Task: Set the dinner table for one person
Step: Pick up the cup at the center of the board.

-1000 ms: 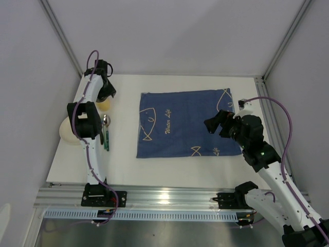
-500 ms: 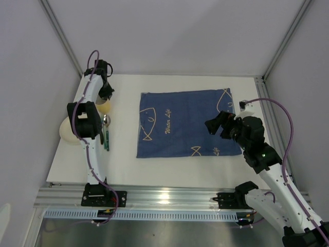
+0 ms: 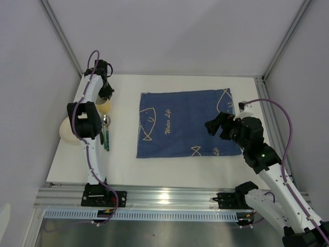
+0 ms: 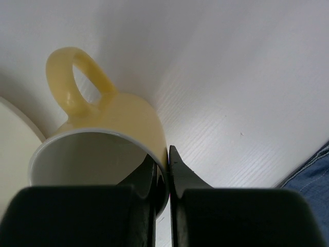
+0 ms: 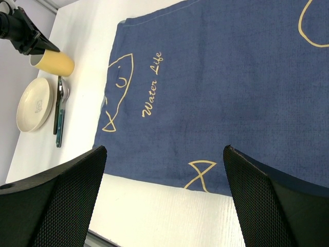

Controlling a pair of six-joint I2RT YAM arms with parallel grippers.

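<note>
While L fingers (image 4: 180, 172) pinch mug (image 4: 128, 110) rim (yellow), R fingers (image 5: 56, 195) wide apart, empty

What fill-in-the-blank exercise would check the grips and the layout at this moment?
1. The left gripper is ____ on the rim of the yellow mug.
2. The right gripper hangs above the blue cloth with its jaws ____.
3. On the dinner table, the cutlery lies between the cream plate and the blue ____.

Missing words: shut; open; cloth.
</note>
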